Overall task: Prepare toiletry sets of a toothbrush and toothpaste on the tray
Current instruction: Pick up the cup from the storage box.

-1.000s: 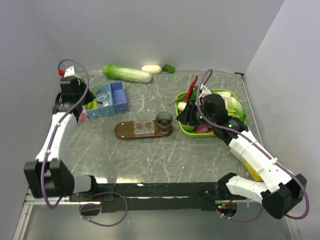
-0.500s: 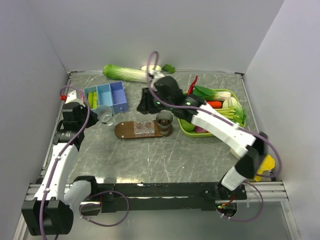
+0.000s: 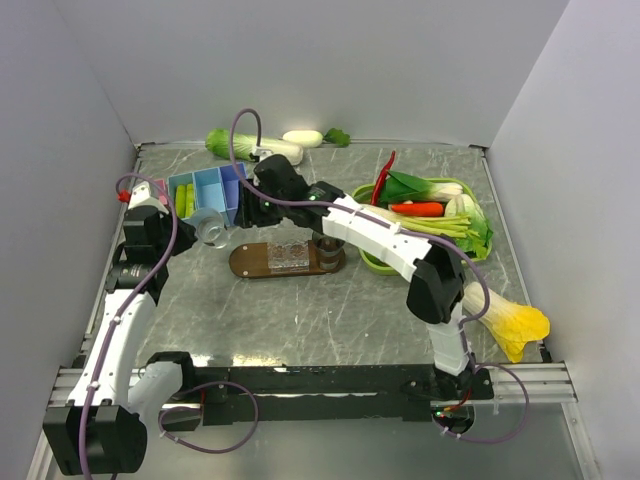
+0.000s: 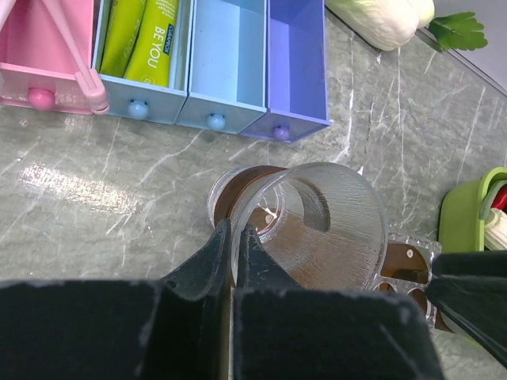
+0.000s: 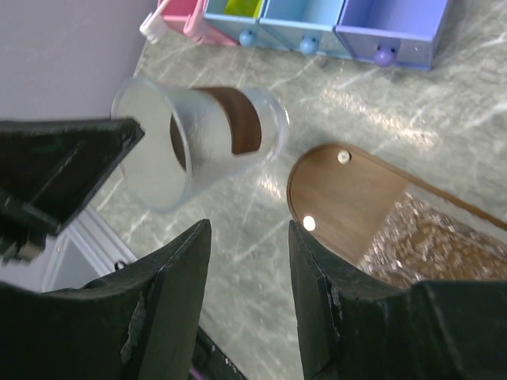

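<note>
The tray (image 3: 255, 262) lies in the middle of the table (image 3: 330, 320), a long brown oval. A dark cup (image 3: 328, 246) stands on its right end, and a clear bumpy sheet (image 3: 290, 253) lies on its middle. There is no toothpaste or toothbrush on it yet.

The toothpaste (image 4: 150, 36) is in the blue box (image 4: 297, 71) behind the tray: two green tubes side by side in one slot. The toothbrush (image 4: 73, 49) is in the pink slot next to them, a thin pale stick leaning out over the front.

The right pincer (image 5: 247, 237) hangs over the table just beside the tray's left end. Its two fingers are apart and hold nothing. The blue box is near, a little beyond it.

The left pincer (image 4: 235, 233) is squeezed tight on the rim of a clear cup (image 4: 317, 226), with one finger inside and one outside. The cup is held tilted in the air, just left of the tray's end, between the tray and the blue box.

A green basket (image 3: 372, 262) full of vegetables sits to the right of the tray.
</note>
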Controlling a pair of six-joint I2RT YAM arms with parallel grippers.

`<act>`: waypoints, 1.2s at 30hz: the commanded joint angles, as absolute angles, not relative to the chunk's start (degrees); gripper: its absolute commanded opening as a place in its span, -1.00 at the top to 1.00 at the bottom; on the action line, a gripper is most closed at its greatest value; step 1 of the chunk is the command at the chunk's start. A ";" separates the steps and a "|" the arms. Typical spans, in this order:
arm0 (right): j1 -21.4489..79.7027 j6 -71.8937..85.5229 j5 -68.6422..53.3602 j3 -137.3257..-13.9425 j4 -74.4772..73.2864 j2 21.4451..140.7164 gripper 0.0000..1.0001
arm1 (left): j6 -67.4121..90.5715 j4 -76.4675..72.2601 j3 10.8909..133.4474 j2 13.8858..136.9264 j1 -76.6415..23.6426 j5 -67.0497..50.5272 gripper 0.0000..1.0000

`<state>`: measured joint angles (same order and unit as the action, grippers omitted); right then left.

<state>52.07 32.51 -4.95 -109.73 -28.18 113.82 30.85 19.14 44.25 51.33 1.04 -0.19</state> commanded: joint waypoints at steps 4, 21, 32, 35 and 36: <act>54.05 34.72 -2.55 -116.45 -27.16 117.77 -0.03 | 32.61 11.51 45.26 50.89 0.97 -1.93 0.98; 55.11 35.16 -0.27 -122.60 -29.88 123.92 0.08 | 33.40 10.46 44.21 51.33 -1.32 -3.16 0.98; 55.28 34.19 2.90 -124.10 -32.08 125.86 0.27 | 33.57 9.85 43.86 51.24 -4.65 -2.29 0.98; 55.46 34.10 3.08 -124.10 -31.99 126.12 0.37 | 33.49 9.41 43.68 51.24 -5.71 -3.16 0.98; 55.46 33.93 3.08 -124.10 -31.99 126.12 0.44 | 33.23 9.23 43.68 51.07 -5.97 -3.51 0.98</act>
<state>54.87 34.59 1.78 -121.10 -32.10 125.03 31.31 17.02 43.29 52.49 -4.38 -1.13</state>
